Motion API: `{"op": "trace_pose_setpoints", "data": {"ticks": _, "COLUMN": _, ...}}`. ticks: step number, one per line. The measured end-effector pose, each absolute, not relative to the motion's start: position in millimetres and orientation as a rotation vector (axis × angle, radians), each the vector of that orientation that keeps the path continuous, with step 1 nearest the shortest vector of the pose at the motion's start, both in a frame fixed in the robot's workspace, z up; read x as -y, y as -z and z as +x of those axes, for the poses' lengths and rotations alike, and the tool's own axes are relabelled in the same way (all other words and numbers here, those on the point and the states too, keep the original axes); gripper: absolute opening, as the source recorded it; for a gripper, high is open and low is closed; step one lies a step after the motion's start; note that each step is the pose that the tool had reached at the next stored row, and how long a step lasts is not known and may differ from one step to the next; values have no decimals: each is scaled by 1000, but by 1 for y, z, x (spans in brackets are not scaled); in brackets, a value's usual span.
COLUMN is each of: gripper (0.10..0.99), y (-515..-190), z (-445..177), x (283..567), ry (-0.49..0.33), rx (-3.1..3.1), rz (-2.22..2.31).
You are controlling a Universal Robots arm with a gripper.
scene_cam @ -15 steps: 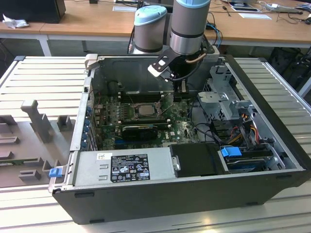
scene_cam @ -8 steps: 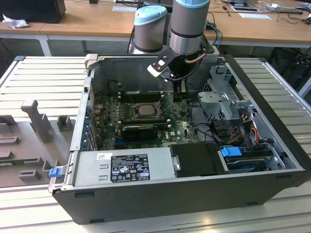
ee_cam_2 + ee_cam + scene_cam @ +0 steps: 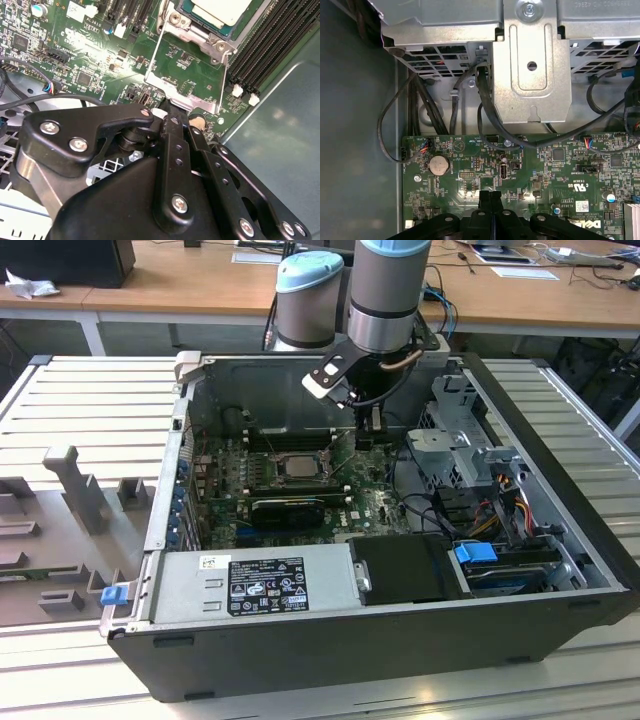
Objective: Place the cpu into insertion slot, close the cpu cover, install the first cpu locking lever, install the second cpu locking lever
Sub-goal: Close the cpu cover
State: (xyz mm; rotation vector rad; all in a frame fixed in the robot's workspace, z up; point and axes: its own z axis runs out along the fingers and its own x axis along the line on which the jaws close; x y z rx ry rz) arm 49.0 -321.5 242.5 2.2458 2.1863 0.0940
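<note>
Ribbed grey metal tabletop [image 3: 90, 390] carries an open computer case [image 3: 400, 650]. Wooden desks [image 3: 170, 285] run along the back of the room.

**Arm position.** The robot arm [image 3: 385, 290] reaches down into the case from the far side. The claw [image 3: 365, 435] hangs over the green circuit board [image 3: 370, 505], just to the exterior view's right of the processor socket.

**Claw state.** In both wrist views the two black fingers are clenched together [image 3: 490, 195], with no gap and nothing visible between them. In the second wrist view the fingertips [image 3: 172, 111] sit at the outer edge of the cpu cover [image 3: 180, 97]. Contact with that edge cannot be confirmed.

**Task parts.**
- The cpu [image 3: 220, 12] lies flat in the insertion slot [image 3: 197, 34], pale face up. In the exterior view it shows as a pale square [image 3: 297, 466] near the middle of the board.
- The cpu cover is swung open, off the socket. Green board shows through its square cut-out.
- Long black memory slots [image 3: 260, 45] run beside the socket.

**Other parts.**
- A silver power supply box [image 3: 250, 580] fills the near side of the case.
- A metal drive cage [image 3: 535, 75] stands past the board edge, and black cables [image 3: 490, 115] loop below it.
- A round coin battery [image 3: 439, 164] sits on the board.
</note>
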Motion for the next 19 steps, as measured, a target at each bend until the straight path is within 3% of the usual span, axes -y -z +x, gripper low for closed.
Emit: {"op": "trace_pose_setpoints", "data": {"ticks": 19, "gripper": 106, "y": -242, "z": 28, "x": 322, "ry": -94, "rx": -2186, "rz": 2246}}
